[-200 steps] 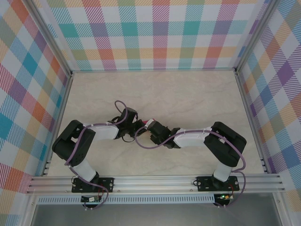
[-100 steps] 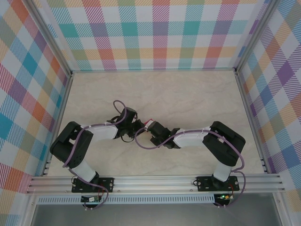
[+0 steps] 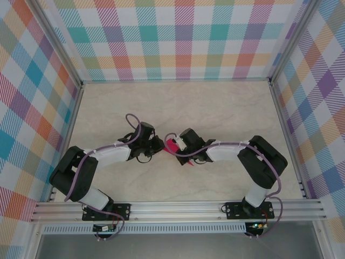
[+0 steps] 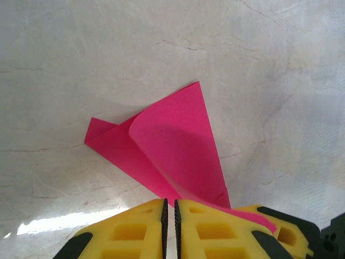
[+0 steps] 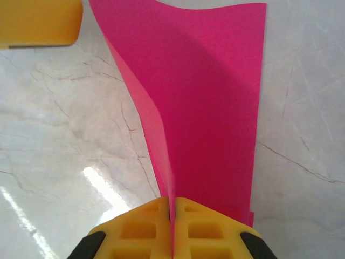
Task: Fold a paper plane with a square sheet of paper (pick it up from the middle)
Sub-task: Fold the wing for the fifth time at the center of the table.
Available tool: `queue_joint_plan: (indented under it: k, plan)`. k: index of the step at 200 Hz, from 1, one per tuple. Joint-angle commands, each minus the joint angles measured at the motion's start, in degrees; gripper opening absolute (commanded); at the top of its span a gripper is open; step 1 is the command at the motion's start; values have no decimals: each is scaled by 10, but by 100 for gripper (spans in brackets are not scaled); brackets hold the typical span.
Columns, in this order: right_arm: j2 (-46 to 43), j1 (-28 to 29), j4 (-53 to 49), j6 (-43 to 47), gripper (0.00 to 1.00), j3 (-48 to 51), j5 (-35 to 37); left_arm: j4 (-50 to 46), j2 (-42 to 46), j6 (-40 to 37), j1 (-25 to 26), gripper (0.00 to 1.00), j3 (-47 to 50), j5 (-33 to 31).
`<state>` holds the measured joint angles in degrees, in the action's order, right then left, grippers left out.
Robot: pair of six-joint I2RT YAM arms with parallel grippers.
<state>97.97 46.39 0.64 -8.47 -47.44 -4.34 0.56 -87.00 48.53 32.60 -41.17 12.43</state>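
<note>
The square sheet of paper (image 3: 171,144) is magenta-pink and folded into a pointed shape (image 4: 178,140). It stands partly off the table between the two grippers at mid-table. My right gripper (image 5: 172,200) is shut on its near folded edge, and the sheet (image 5: 210,108) rises away from the pads. My left gripper (image 4: 169,200) has its jaws together with a hairline slit and no paper between the pads. The paper's lower edge runs past the left gripper's right finger (image 4: 226,232). From above, the left gripper (image 3: 158,145) and the right gripper (image 3: 179,143) face each other tip to tip.
The marble-patterned tabletop (image 3: 215,108) is walled by checked panels on three sides, with an aluminium rail (image 3: 178,208) along the near edge. Purple cables loop over both forearms. The left gripper's yellow finger (image 5: 38,21) shows at the top left of the right wrist view.
The right gripper has closed onto the paper. Both arms have shifted; the right wrist now sits farther back and more of the pink sheet shows between the grippers.
</note>
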Motion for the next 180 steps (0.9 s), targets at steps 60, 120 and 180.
queue_joint_plan:
  k: [60,120,180]
  plan:
    - [24,-36,2,-50,18,-21,-159,66,-5,3,4,14,28,38]
    - [43,-47,1,-44,17,-35,-203,81,-19,8,4,14,30,54]
    - [79,-53,-26,-56,3,-60,-226,99,-39,8,7,14,34,63]
